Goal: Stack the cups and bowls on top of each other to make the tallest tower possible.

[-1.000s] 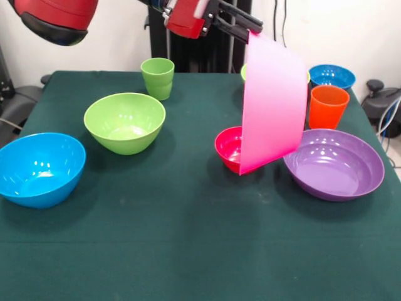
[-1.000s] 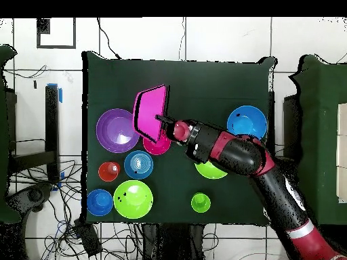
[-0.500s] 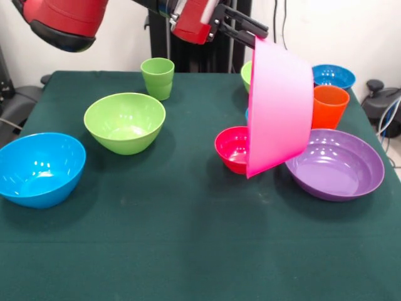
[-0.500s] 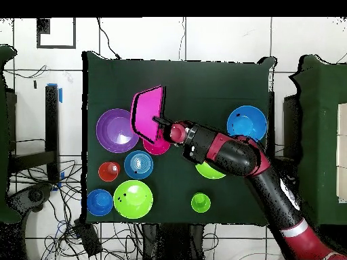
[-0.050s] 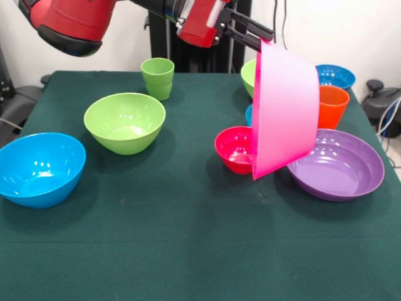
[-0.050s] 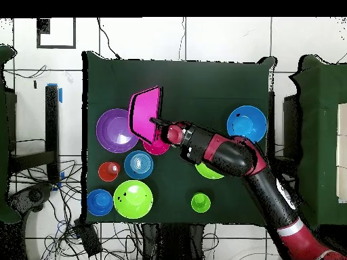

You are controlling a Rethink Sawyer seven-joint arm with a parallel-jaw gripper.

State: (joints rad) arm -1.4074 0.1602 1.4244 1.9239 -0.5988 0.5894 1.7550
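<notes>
1. My hand (image 5: 260, 39) is pinched shut on the rim of the big pink bowl (image 5: 285, 110), and I've got it dangling on edge, well clear of the desk (image 5: 175, 244), its low edge hanging between the small red-pink bowl (image 5: 235, 148) and the purple bowl (image 5: 335, 164). It looks light, stiff and glossy, so I reckon a rim pinch lets it swing and could slip.

2. The wide shallow purple bowl sits open side up just beside the pink one. I'd call it thin, rigid plastic, easy to lift by the rim and a broad base for a tower.

3. The blue bowl (image 5: 39, 168) at the left edge and the lime green bowl (image 5: 124, 121) beside it stand upright and apart. Smooth walls, so I'd go for the lip, one finger in, one out.

4. The red-pink bowl is partly hidden behind the pink one; small, light, and I'd judge easily knocked.

5. Another blue bowl (image 5: 333, 76) and a lime green bowl (image 5: 249, 74) peek out at the back; overhead shows a third blue bowl (image 6: 138, 164) too.

6. The orange cup (image 5: 332, 106) and the light green cup (image 5: 158, 78) stand upright. Tall and narrow: I'd pinch across the wall near the top, gently, since they look tippy.

7. Writing or brands: I can't read any on anything here.
</notes>
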